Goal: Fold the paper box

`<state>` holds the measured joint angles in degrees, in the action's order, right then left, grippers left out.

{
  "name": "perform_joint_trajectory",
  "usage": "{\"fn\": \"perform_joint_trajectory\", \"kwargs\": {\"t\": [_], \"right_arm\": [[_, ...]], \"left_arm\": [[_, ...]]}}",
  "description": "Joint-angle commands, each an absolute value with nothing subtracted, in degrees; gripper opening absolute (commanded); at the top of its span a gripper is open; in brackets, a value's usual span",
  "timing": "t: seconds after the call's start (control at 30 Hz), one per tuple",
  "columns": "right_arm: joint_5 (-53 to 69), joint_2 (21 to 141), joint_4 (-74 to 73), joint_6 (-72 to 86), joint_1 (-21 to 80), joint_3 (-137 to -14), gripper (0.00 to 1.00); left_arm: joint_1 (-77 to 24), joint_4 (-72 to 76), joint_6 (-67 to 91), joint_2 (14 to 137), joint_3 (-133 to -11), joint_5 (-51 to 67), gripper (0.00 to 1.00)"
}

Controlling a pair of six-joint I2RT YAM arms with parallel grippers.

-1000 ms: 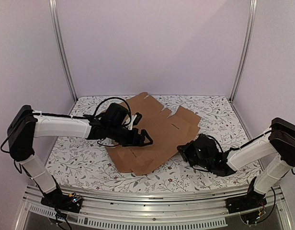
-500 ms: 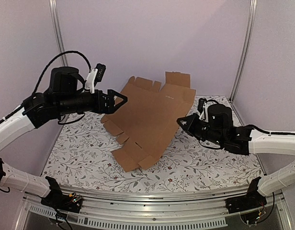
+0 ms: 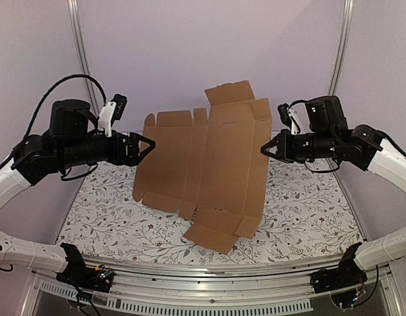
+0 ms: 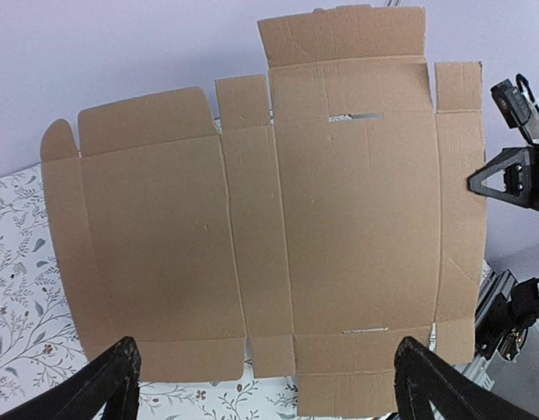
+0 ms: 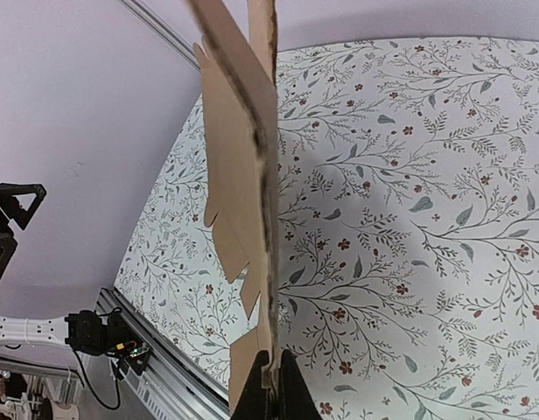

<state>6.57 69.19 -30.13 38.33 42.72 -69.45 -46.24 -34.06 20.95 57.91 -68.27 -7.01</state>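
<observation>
The paper box (image 3: 216, 164) is a flat brown die-cut sheet with flaps and slits, held nearly upright over the table, its lowest flap down at the cloth. My right gripper (image 3: 267, 149) is shut on the sheet's right edge. In the right wrist view the cardboard edge (image 5: 268, 219) runs up from between my closed fingertips (image 5: 271, 385). My left gripper (image 3: 147, 143) is open and empty in front of the sheet's left part, apart from it. The left wrist view shows the whole sheet (image 4: 339, 227) face-on between my spread fingers (image 4: 265, 350).
A floral cloth covers the table (image 3: 302, 210). Plain walls close in the back and sides, with aluminium posts (image 3: 84, 72) at the back corners. A metal rail (image 3: 203, 289) runs along the near edge by the arm bases.
The sheet went from flat on the table to nearly upright. My right gripper rose with its edge. My left gripper lifted off the sheet and drew back to the left.
</observation>
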Motion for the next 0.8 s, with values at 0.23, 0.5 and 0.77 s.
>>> {"fn": "perform_joint_trajectory", "kwargs": {"t": [0.23, 0.5, 0.77], "right_arm": [[4.13, 81.54, -58.51, 19.65, 38.26, -89.63, 0.0], [-9.08, 93.84, -70.4, 11.07, 38.24, -107.05, 0.0], [-21.36, 107.07, -77.96, 2.86, 39.84, -125.09, 0.0]], "left_arm": [[-46.67, -36.02, 20.59, 55.17, -64.96, -6.97, 1.0], [-46.67, -36.68, 21.38, 52.68, -63.34, -7.06, 0.99], [-46.67, -36.6, 21.65, 51.49, -62.31, -6.75, 0.99]]}}
